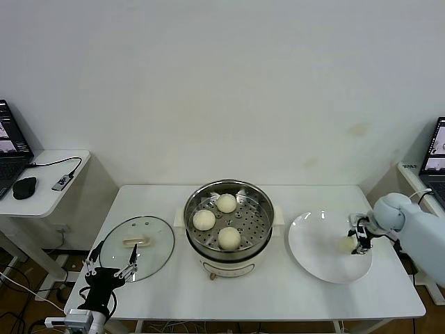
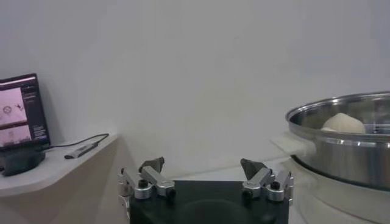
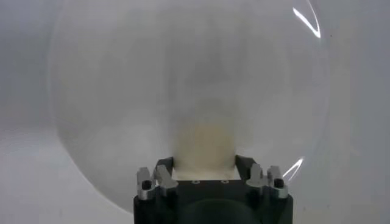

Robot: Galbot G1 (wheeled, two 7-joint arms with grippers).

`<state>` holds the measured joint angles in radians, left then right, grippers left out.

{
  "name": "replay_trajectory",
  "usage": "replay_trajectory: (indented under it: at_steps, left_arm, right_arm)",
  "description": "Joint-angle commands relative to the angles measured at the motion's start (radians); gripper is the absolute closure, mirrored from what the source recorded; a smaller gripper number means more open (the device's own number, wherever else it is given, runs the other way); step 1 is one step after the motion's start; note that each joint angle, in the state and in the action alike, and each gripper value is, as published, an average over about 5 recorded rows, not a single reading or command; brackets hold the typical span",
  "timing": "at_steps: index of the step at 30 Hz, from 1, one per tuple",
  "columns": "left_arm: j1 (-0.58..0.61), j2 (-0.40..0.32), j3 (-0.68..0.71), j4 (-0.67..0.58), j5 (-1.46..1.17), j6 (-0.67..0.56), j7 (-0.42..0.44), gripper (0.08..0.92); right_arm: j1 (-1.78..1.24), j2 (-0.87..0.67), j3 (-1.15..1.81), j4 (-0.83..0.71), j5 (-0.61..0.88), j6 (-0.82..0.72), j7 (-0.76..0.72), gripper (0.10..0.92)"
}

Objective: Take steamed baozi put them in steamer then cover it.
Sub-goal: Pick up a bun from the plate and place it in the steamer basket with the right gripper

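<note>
The steel steamer [image 1: 259, 203] stands mid-table on its cream base, uncovered, with three baozi [image 1: 204, 219] on its perforated floor. A fourth baozi [image 1: 347, 244] lies on the white plate [image 1: 316, 243] to the right. My right gripper [image 1: 356, 240] is down on the plate, closing on this baozi. In the right wrist view the cream baozi [image 3: 204, 146] fills the gap, with both fingers of the right gripper [image 3: 204, 163] against its sides. The glass cover [image 1: 156, 236] lies flat to the left of the steamer. My left gripper [image 1: 111, 264] waits open at its near edge, holding nothing.
A side table at far left carries a laptop, a mouse [image 1: 24, 186] and a cabled device. Another laptop [image 1: 437, 149] stands at far right. In the left wrist view the left gripper [image 2: 204, 164] faces the back wall, with one baozi [image 2: 343, 123] showing above the steamer's rim.
</note>
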<state>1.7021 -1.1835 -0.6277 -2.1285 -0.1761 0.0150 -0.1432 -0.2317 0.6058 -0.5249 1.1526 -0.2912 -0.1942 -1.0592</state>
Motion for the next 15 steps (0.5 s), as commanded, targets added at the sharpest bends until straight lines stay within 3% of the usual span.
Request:
replay_trajectory:
  at_steps: [1, 8, 15]
  left_arm:
    - [0.000, 0.001, 0.001, -0.006, 0.000, 0.000, -0.001, 0.177]
    - [-0.003, 0.009, 0.001, -0.012, 0.000, 0.004, -0.001, 0.177]
    - [-0.012, 0.010, 0.017, -0.010, 0.001, 0.005, -0.002, 0.177]
  right_arm:
    - [0.067, -0.049, -0.048, 0.060, 0.066, -0.029, -0.014, 0.466]
    - [0.397, -0.137, -0.319, 0.213, 0.256, -0.139, -0.016, 0.474]
    - [0.873, -0.092, -0.683, 0.338, 0.517, -0.265, 0.031, 0.471]
